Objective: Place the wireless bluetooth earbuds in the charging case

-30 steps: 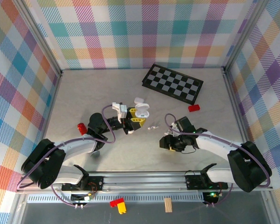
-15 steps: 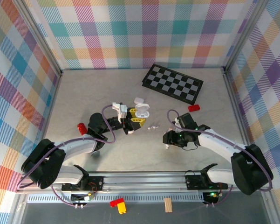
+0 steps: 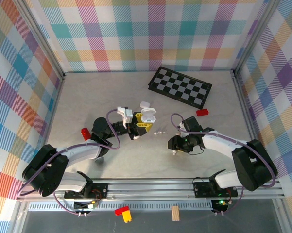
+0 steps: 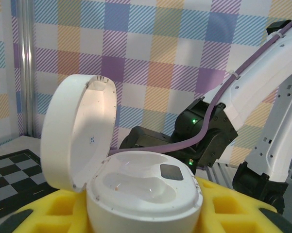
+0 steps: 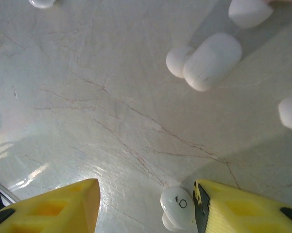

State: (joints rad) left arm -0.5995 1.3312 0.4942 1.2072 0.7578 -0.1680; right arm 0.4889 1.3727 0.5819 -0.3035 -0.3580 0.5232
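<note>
The task is at its opening stage, as I judge it; the charging case (image 4: pixel 143 194) stands ready with its lid (image 4: pixel 77 131) swung up, and the two wells under the lid look bare, so no earbud is seated in this case yet; every insertion remains to be done.

The left hand (image 3: pixel 142 122) is closed on the charging case, its yellow pads at the case's two sides, and holds it upright near the middle of the worktop (image 5: pixel 111 97), the open mouth facing up.

The right hand (image 5: pixel 146 204) hangs low over the worktop, a little towards the near edge from the case and to its right; its jaws stand apart and grip nothing; one white earbud (image 5: pixel 176 205) lies flat on the worktop between the two yellow fingers, hard against the inner face of the finger at the right of the wrist view, with a wide gap to the other finger; whether it touches that finger I cannot tell.

Further white earbuds (image 5: pixel 204 60) lie loose on the worktop beyond the fingertips, apart from the hand, some cut off by the frame.

What is left, by my reading: close on the near earbud, carry it to the case, seat it, then repeat for the rest.
</note>
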